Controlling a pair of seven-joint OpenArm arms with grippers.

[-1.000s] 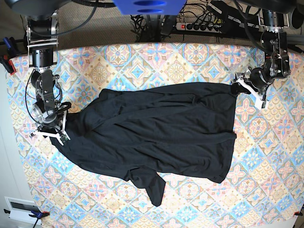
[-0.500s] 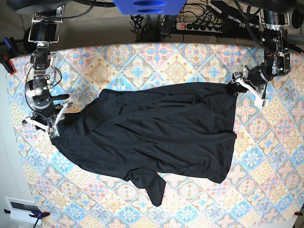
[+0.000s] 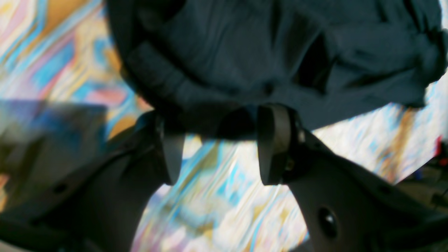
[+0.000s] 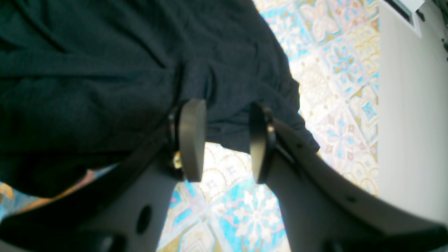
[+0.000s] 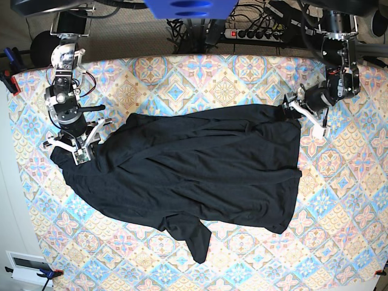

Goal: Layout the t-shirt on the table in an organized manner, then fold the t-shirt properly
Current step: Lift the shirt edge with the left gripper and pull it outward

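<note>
Black t-shirt (image 5: 194, 170), crumpled mid-table (image 5: 182, 73), looks soft, light and limp, best taken at its hems; left gripper (image 5: 305, 113) and right gripper (image 5: 71, 147) straddle opposite edges, fingers spread, pinching nothing.

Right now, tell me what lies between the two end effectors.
In the base view, the t-shirt spans the whole stretch from the right end effector to the left end effector, lying rumpled on the table.
</note>
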